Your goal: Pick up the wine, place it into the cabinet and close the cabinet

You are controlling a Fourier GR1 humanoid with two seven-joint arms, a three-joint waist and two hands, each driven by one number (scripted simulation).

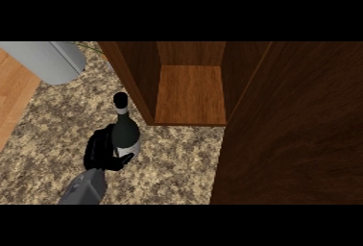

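One hand [105,153], curled round the wine bottle [126,130] on the speckled desk [170,163].
Which of my hands this is I cannot tell. Pickup is in hand; next, I judge, comes carrying the bottle right into the open cabinet [190,93]. Its left wall stands just beside the bottle, its open door [297,129] at right. A grey cylinder [50,60] lies well apart.
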